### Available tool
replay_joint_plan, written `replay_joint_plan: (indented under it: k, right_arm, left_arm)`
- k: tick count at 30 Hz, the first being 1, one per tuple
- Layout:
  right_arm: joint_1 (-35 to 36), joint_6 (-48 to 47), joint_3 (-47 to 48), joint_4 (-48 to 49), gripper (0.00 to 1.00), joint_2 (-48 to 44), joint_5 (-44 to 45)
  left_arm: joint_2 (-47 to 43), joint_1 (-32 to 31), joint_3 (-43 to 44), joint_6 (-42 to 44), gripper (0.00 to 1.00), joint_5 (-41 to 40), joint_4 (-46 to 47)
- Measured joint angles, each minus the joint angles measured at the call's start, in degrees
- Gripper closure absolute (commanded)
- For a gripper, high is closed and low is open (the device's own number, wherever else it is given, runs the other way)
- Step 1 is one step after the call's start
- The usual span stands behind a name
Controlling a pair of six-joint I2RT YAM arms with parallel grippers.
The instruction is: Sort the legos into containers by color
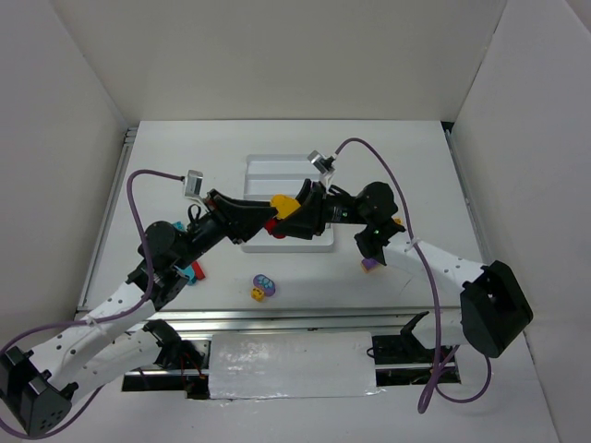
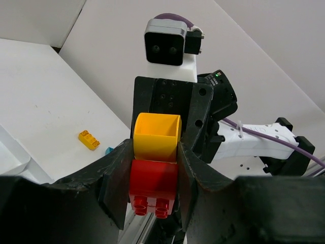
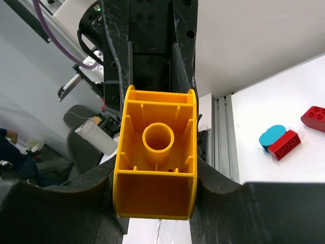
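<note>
A red lego [image 2: 153, 183] and a yellow lego [image 2: 156, 136] are stuck together, held in the air between both arms. My left gripper [image 2: 154, 173] is opening around the red lego. My right gripper [image 3: 157, 178] is shut on the yellow lego [image 3: 157, 162], whose hollow underside faces that wrist camera. In the top view the pair, red [image 1: 274, 228] and yellow [image 1: 285, 205], hangs over the front edge of the white tray of containers [image 1: 277, 171]. There the left gripper [image 1: 269, 224] and right gripper [image 1: 295, 218] meet tip to tip.
A purple and yellow lego [image 1: 263, 287] lies in front of the tray. A purple lego [image 1: 369, 263] sits under the right arm, and a teal and red pair [image 1: 194, 270] lies by the left arm. A small yellow brick [image 2: 89, 140] rests on the table.
</note>
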Motion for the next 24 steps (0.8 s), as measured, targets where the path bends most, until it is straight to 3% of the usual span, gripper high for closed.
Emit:
replay_joint_plan:
  k: [3, 7, 11, 14, 21, 24]
  right_arm:
    - [0.0, -1.4, 0.1, -1.0, 1.0, 0.0, 0.0]
    - [0.0, -3.1, 0.1, -2.7, 1.0, 0.5, -0.2]
    - [0.1, -4.3, 0.2, -3.8, 1.0, 2.1, -0.7]
    - [-0.1, -4.9, 0.3, -4.9, 1.0, 3.2, -1.0]
    - [-1.2, -4.8, 0.7, -4.9, 1.0, 4.3, -3.5]
    - [-1.5, -4.8, 0.7, -4.9, 1.0, 4.5, -4.5]
  left_arm:
    - [0.7, 0.0, 0.0, 0.0, 0.5, -0.3, 0.0]
    - [2.5, 0.0, 0.5, 0.0, 0.37, -1.0, 0.0]
    - [4.2, -0.1, 0.6, 0.2, 0.38, -1.6, -0.7]
    - [4.7, -0.1, 0.6, 0.8, 0.45, -2.4, -1.0]
    - [5.2, 0.0, 0.6, 1.8, 0.52, -2.6, -1.3]
    - [5.5, 0.0, 1.2, 2.7, 0.73, -2.4, -2.2]
